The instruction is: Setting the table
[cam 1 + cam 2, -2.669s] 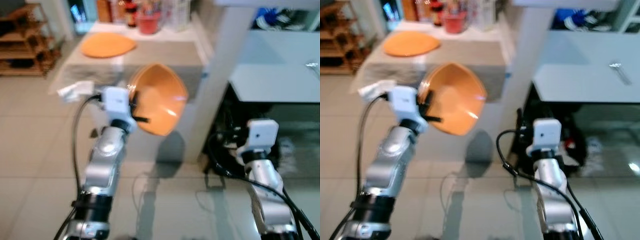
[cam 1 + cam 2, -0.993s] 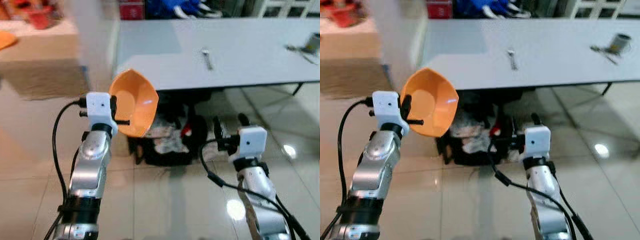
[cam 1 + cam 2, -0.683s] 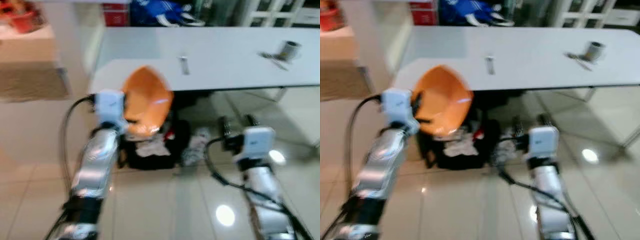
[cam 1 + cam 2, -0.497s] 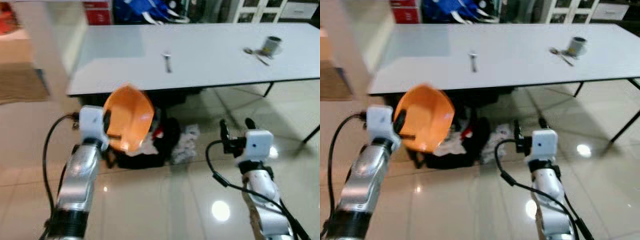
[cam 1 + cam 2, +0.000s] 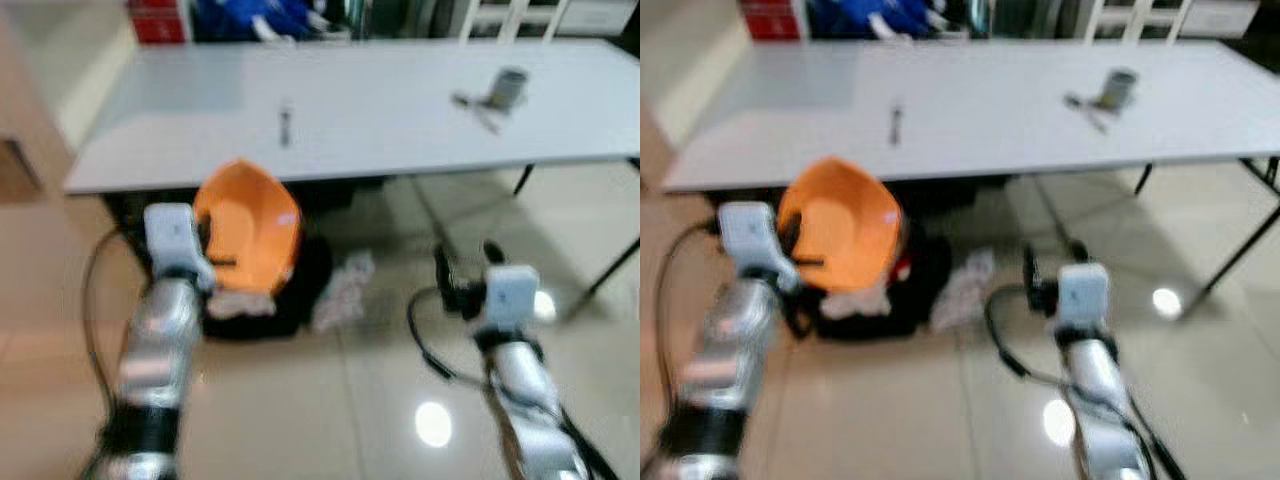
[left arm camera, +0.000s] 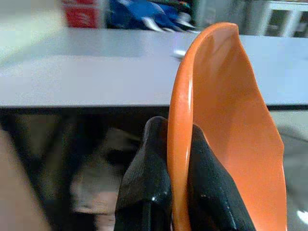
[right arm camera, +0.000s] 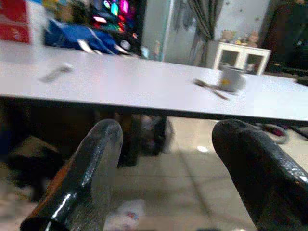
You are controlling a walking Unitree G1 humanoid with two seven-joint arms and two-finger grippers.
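- The left gripper [image 6: 168, 192] is clamped on the rim of an orange bowl [image 5: 250, 235]; in the left wrist view one black finger lies on each side of the rim, pinching it.
- The bowl is held on edge, tilted, its hollow facing the camera, at about 9 o'clock from the middle of the left eye view, in front of the near edge of a long white table [image 5: 380, 110].
- The right gripper [image 7: 168, 159] is spread wide and holds nothing; it hangs at about 4 o'clock in the head view, above the shiny tiled floor [image 5: 340, 400].
- On the table, a small metal utensil [image 5: 285, 126] lies at about 11 o'clock, well apart from a grey cup [image 5: 508, 86] at about 1 o'clock; a second utensil [image 5: 472, 106] lies just beside the cup.
- Under the table, below the bowl, sits a dark bag [image 5: 290, 290] with pale crumpled cloth [image 5: 342, 288] spilling beside it.
- The head views are blurred.
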